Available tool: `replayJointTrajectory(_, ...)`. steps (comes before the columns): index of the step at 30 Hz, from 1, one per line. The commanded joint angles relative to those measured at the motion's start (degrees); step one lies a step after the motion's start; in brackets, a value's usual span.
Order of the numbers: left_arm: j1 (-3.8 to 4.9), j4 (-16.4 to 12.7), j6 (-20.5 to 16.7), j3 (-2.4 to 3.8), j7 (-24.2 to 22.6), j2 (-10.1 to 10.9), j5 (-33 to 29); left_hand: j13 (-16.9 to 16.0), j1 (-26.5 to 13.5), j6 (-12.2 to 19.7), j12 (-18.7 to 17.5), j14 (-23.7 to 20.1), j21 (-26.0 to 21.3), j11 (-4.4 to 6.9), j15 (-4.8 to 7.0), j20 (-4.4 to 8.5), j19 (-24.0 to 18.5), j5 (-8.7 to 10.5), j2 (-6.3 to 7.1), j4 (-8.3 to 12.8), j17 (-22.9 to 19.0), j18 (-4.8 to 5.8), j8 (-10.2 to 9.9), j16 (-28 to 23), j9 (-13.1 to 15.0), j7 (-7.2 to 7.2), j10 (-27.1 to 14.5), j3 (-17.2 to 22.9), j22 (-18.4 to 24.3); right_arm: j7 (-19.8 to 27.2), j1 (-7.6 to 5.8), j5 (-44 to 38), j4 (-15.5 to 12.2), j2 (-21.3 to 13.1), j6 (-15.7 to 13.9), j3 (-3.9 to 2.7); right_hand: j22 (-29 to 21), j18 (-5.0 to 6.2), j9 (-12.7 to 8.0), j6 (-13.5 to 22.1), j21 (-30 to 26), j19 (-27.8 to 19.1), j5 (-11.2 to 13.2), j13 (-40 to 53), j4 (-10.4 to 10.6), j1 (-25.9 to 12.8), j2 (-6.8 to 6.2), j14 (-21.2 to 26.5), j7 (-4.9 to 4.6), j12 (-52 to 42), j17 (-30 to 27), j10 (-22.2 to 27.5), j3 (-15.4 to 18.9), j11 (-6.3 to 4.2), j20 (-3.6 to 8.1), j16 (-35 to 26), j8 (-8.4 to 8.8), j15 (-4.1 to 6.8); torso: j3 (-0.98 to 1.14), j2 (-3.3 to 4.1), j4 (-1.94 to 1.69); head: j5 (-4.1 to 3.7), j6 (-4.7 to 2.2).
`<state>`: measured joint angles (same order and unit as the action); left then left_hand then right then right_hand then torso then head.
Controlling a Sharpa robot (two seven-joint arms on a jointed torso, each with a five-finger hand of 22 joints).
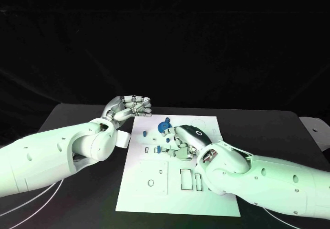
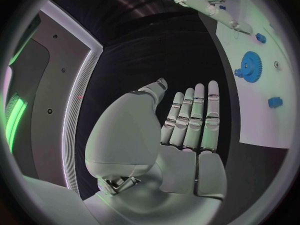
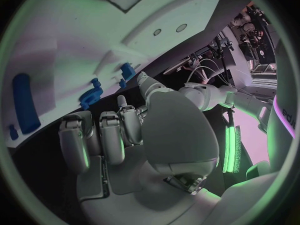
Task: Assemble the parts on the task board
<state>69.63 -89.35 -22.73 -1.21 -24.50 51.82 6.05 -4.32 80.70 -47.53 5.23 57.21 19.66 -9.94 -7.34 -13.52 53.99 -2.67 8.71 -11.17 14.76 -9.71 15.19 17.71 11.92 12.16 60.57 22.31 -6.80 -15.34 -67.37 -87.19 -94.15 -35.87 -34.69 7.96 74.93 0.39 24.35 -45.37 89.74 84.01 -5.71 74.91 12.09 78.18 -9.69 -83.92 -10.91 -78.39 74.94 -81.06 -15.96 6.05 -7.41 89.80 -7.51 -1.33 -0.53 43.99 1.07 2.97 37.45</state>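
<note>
Left hand: the left hand [image 1: 130,108] hovers off the board's far left corner, above the black table [image 1: 76,119]; in its wrist view [image 2: 187,130] the fingers lie straight, side by side, holding nothing.
Task board: the white task board [image 1: 155,191] lies in the middle of the table, its near half bare but for printed outlines and slots.
Blue gear: a blue gear [image 1: 165,126] sits on the far part of the board, just beside the right hand; the left wrist view shows it [image 2: 250,65] flat on the plate with small blue pieces [image 2: 275,102] nearby.
Right hand: the right hand [image 1: 185,140] hovers over the board's middle, fingers curled downward [image 3: 103,135]; whether they pinch a part I cannot tell.
Long blue part: an elongated blue piece [image 3: 25,102] lies on the board, apart from the fingers.
Risk: the curled fingers hide the small parts beneath, so a misjudged pinch could nudge a piece off its seat or knock the gear aside.
Risk, left: the idle hand offers no bracing, so the board may slide under sideways pressure.
</note>
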Motion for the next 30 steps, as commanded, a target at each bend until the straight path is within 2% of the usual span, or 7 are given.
replayJointTrajectory(1, 0.05, 0.59, 3.58, 0.04, 5.19, -0.17, 7.12, -0.9, -1.15, -3.25, 2.01, 6.23, 2.85, 1.78, 2.26, 1.92, 4.27, -0.55, -0.21, -1.16, 2.35, -1.05, 1.64, 4.02, 0.79, -0.24, 4.89, -0.23, -1.23, 9.88, -1.25, 7.06, -1.99, -2.79, -4.73, -0.27, 15.07, -0.39, 0.04, -1.64, 0.26, 5.99, -1.58, 6.01, 0.03, 1.13, 0.5, -6.07, 0.22, -0.05, 15.05, 0.23, -0.88, -0.28, -0.23, 0.19, -0.59, -0.23, -0.02, -0.41, 0.19, 0.27, -0.03)
replayJointTrajectory(7, 0.05, 1.8, 9.04, 0.04, 13.32, -0.06, 16.25, -4.26, -4.03, -6.62, 7.17, 19.28, 12.58, 5.5, 6.69, 6.84, 14.09, 0.01, -0.63, -4.37, 12.52, -0.85, 4.37, 19.55, 3.0, -3.46, 13.34, -1.35, -6.14, 16.2, -4.52, 19.2, -5.33, -9.62, -4.75, -0.59, 15.07, -0.39, 0.22, -3.3, 0.26, 5.99, -3.42, 5.84, 0.38, 1.24, 0.68, -6.02, 0.64, 0.04, 14.85, 0.35, -1.81, -0.69, 0.12, 0.09, -1.74, 0.14, 0.15, -1.07, 0.4, 0.4, 0.09)
replayJointTrajectory(11, 0.2, 2.13, 13.65, 0.05, 19.9, 0.17, 23.02, -12.54, -4.76, -6.08, 16.22, 19.91, 22.61, 6.92, 8.21, 8.87, 14.74, -0.51, -1.6, -5.1, 36.03, -0.24, 6.9, 43.43, 5.92, -4.23, 12.33, -2.33, -12.59, 17.25, -6.35, 25.45, -6.52, -13.49, -3.88, -0.69, 15.07, -0.39, 0.26, -3.61, 0.26, 5.99, -3.69, 5.88, 0.53, 1.12, 0.72, -6.01, 0.72, -0.04, 14.84, 0.27, -1.99, -0.76, 0.19, 0.09, -1.98, 0.21, 0.3, -1.54, 0.43, 0.41, 0.35)
replayJointTrajectory(13, 0.79, 2.33, 16.06, 0.05, 24.2, 0.05, 27.61, -21.25, -8.59, -5.47, 26.39, 26.55, 38.34, 7.78, 8.53, 9.59, 19.14, 0.12, -2.17, -5.51, 57.58, 1.25, 9.3, 61.27, 8.72, -4.95, 10.08, -3.96, -29.88, 17.53, -7.27, 28.51, -6.89, -15.64, -3.28, -0.72, 15.07, -0.39, 0.27, -3.69, 0.26, 5.99, -3.75, 5.91, 0.56, 1.09, 0.73, -6.02, 0.74, -0.09, 14.84, 0.23, -2.03, -0.78, 0.2, 0.09, -2.04, 0.22, 0.39, -1.72, 0.38, 0.4, 0.46)
replayJointTrajectory(16, 1.75, 2.64, 19.45, 0.05, 31.09, -0.54, 35.08, -29.38, -10.92, -4.47, 35.98, 30.3, 50.57, 7.85, 9.15, 10.08, 23.14, -0.3, -2.54, -5.59, 68.52, 3.31, 12.66, 68.47, 12.16, -5.7, 6.24, -4.79, -46.37, 17.53, -8.08, 32.0, -7.03, -18.39, -2.34, -0.74, 15.07, -0.39, 0.28, -3.75, 0.26, 5.99, -3.81, 5.94, 0.58, 1.07, 0.74, -6.02, 0.75, -0.14, 14.85, 0.19, -2.07, -0.8, 0.21, 0.09, -2.1, 0.24, 0.52, -2.01, 0.16, 0.25, 0.82)
replayJointTrajectory(23, 3.57, 3.56, 25.64, 0.03, 42.56, -2.83, 43.75, -42.82, -12.67, -2.36, 49.76, 32.37, 58.76, 8.43, 9.67, 10.67, 27.64, -0.15, -2.71, -5.49, 74.04, 5.26, 16.48, 71.61, 16.3, -6.24, 6.9, -5.57, -59.09, 17.06, -8.59, 34.53, -6.7, -20.91, -1.17, -0.75, 15.07, -0.39, 0.28, -3.75, 0.26, 5.99, -3.81, 5.94, 0.58, 1.07, 0.74, -6.02, 0.75, -0.14, 14.85, 0.19, -2.07, -0.8, 0.21, 0.09, -2.1, 0.24, 0.86, -2.4, 0.09, 0.28, 1.21)
replayJointTrajectory(30, 5.09, 5.02, 31.3, -0.2, 50.32, -6.58, 49.97, -44.95, -13.37, -1.39, 51.91, 32.45, 58.34, 8.38, 9.68, 10.76, 27.46, -0.14, -2.97, -5.58, 74.27, 5.03, 17.0, 71.74, 17.13, -6.15, 6.98, -5.82, -57.98, 16.36, -8.71, 35.13, -6.09, -21.65, -0.4, -0.73, 15.07, -0.39, 0.28, -3.83, 0.26, 5.99, -4.06, 5.86, 0.6, 1.1, 0.76, -5.99, 0.8, -0.06, 14.76, 0.24, -2.24, -0.85, 0.26, 0.05, -2.2, 0.29, 1.16, -2.61, 0.12, 0.36, 1.59)
